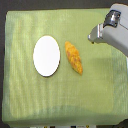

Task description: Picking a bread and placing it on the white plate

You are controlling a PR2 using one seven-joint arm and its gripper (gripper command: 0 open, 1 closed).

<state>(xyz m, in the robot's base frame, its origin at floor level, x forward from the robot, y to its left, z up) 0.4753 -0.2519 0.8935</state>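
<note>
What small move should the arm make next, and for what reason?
Probably it should bring the pincer toward the exterior view's left and down, over the bumpy golden-orange bread. The bread lies on the green cloth beside the flat white oval plate, untouched, and the pincer is off to its upper right.

One exterior camera looks almost straight down on the green cloth [30, 95], from fairly high, so the cloth fills nearly the whole frame. The plate [46, 55] sits just left of center, toward 9 o'clock, with the bread [73, 57] just beside it near center. The arm enters from the 2 o'clock corner, its gripper [93, 36] pointing toward center.
</note>
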